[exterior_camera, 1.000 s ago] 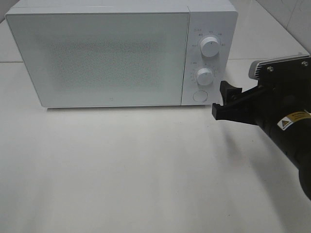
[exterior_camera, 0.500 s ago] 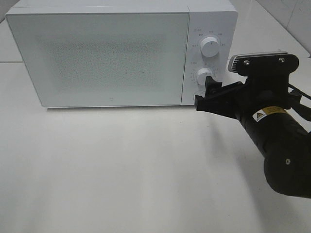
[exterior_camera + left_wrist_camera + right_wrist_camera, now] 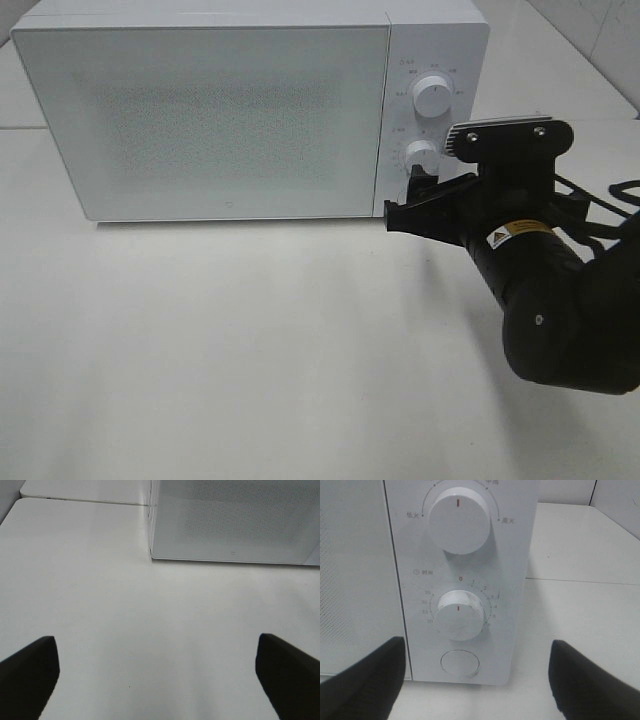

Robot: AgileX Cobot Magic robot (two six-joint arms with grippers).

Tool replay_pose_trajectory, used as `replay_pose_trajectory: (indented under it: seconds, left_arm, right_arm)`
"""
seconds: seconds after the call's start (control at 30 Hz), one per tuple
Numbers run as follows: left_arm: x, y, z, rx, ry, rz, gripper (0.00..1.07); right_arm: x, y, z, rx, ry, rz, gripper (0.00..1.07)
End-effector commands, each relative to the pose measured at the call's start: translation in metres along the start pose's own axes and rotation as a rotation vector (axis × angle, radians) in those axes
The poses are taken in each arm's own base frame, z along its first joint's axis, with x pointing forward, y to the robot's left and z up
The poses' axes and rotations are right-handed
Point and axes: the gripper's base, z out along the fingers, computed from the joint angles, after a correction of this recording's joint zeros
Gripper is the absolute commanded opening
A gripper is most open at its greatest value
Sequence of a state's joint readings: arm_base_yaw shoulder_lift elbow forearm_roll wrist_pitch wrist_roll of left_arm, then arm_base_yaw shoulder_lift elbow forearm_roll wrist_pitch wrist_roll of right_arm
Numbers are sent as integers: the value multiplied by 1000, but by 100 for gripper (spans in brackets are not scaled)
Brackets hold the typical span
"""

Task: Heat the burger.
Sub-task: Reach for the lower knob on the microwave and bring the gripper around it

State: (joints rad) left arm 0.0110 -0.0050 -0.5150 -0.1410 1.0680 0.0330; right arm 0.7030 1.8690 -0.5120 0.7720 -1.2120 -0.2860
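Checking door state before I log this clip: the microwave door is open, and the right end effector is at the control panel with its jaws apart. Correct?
Not quite. The door is shut, flush with the microwave's front, as the exterior high view shows. The rest holds: the right end effector is at the control panel with its jaws apart.

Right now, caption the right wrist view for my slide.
Open right gripper faces the lower dial and round button of the white microwave.
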Motion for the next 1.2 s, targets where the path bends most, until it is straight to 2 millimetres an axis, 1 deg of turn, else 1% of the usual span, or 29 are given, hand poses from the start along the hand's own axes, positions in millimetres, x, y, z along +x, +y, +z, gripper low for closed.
replay_pose_trajectory:
  seconds: [0.03,0.07,0.13,0.17,0.2,0.27,0.3,0.33,0.37,0.43,0.5,0.6,0.63,0.67,0.73,0.87,1.03,1.2]
  left_arm:
    - [1,-1,-3,4,-20,-4,100]
    - [1,-1,-3,4,-20,-4,100]
    - [1,-1,-3,4,-20,-4,100]
    - [1,-1,-3,4,-20,-4,100]
    - [1,-1,-3,4,-20,-4,100]
    - [1,-1,-3,4,-20,-4,100]
    - [1,-1,-3,4,-20,-4,100]
    - [1,-1,-3,4,-20,-4,100]
    - [1,-1,-3,4,-20,-4,100]
    - [1,-1,-3,4,-20,-4,100]
    - [1,-1,-3,4,-20,-4,100]
    - [1,-1,-3,4,-20,-4,100]
    - [1,-1,-3,4,-20,-4,100]
    - [1,-1,-3,4,-20,-4,100]
    - [1,-1,-3,4,-20,-4,100]
    - [1,-1,-3,4,-20,-4,100]
    - [1,-1,-3,4,-20,-4,100]
    - [1,-1,-3,4,-20,-4,100]
  right_arm:
    - [-7,3,9,36,-102,-15,76]
    - [-6,6,14,36,-101,-17,76]
    - [-5,8,16,37,-101,-19,76]
    - [-4,12,21,38,-100,-35,76]
    - [-4,12,21,38,-100,-35,76]
    - [-3,12,29,49,-89,-41,76]
    - [-3,12,29,49,-89,-41,76]
    - [-2,10,35,61,-79,-35,76]
    - [-2,10,35,61,-79,-35,76]
    - [-6,8,41,74,-88,-23,76]
    - [-7,8,42,76,-93,-18,76]
    - [-9,11,48,72,-89,-9,76]
    - [-5,14,53,69,-86,-14,76]
    - [-5,14,53,69,-86,-14,76]
    - [-1,17,62,76,-81,-13,76]
    - [1,19,66,76,-80,-12,76]
    - [-3,14,77,78,-81,-4,76]
    - [-6,12,80,85,-88,5,76]
